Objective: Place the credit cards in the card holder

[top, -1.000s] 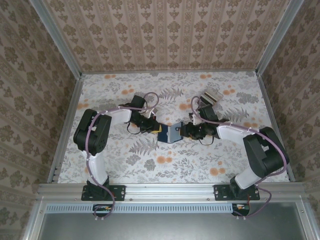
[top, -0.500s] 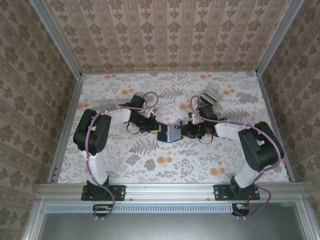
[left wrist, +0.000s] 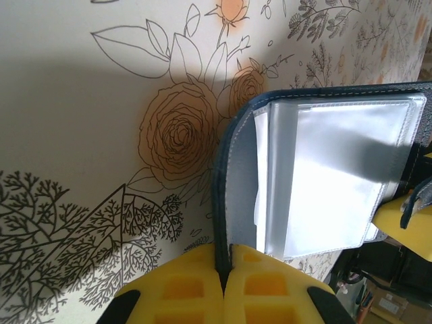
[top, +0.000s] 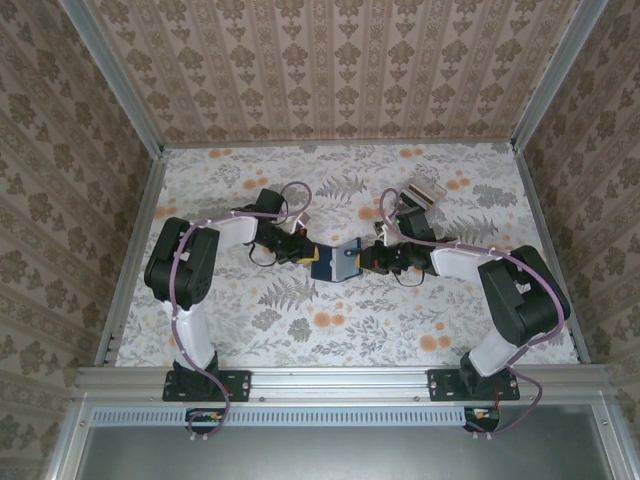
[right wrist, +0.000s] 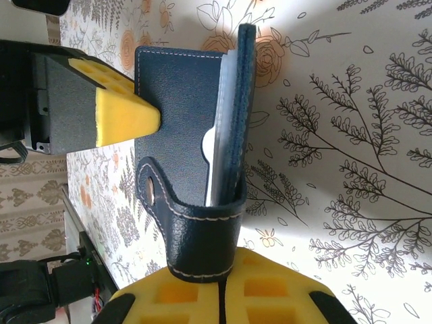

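Note:
The dark navy card holder [top: 337, 262] is held at mid-table between both grippers. My left gripper [top: 308, 255] is shut on the edge of one cover [left wrist: 226, 202]. The holder stands open there, showing clear plastic sleeves [left wrist: 337, 169]. My right gripper [top: 366, 259] is shut on the snap tab strap [right wrist: 202, 243] at the holder's other side. In the right wrist view the holder's inner side [right wrist: 179, 88] faces me, with a left fingertip [right wrist: 125, 111] against it. A grey-beige stack of credit cards [top: 425, 190] lies at the far right, apart from both grippers.
The floral tablecloth [top: 330, 330] covers the table. Metal frame rails [top: 130, 250] and patterned walls run along the left, right and back. The arm bases [top: 205, 380] stand at the near edge.
The card holder and both grippers have shifted slightly toward the far side. The left grip stays as it was; the right gripper has closed further.

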Available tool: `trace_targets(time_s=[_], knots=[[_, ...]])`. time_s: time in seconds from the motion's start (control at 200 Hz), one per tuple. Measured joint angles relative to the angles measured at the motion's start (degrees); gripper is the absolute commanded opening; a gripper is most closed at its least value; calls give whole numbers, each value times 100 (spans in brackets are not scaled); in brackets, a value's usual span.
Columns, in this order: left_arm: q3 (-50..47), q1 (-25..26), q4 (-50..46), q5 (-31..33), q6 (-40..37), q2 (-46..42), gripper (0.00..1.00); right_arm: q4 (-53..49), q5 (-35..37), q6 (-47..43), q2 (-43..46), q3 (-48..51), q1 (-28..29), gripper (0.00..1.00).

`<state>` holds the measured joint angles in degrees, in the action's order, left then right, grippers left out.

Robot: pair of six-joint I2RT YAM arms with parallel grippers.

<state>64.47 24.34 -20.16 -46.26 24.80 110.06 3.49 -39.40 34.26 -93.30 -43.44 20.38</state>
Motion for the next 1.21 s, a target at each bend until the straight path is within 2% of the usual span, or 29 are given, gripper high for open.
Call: trace_targets(time_s=[0.245,0.345,0.49,0.855,1.205], knots=[[7,35,-2,-15,0,85,0,-22,20,0,-210,-4,9,5],[9,35,7,-2,0,87,0,-87,66,0,-269,-39,7,1],[9,33,26,11,2,90,0,-243,219,2,-444,-149,9,3],[11,76,87,50,2,90,0,-367,505,46,-645,-216,151,23],[59,385,275,37,48,208,0,-348,466,42,-647,-227,256,32]])
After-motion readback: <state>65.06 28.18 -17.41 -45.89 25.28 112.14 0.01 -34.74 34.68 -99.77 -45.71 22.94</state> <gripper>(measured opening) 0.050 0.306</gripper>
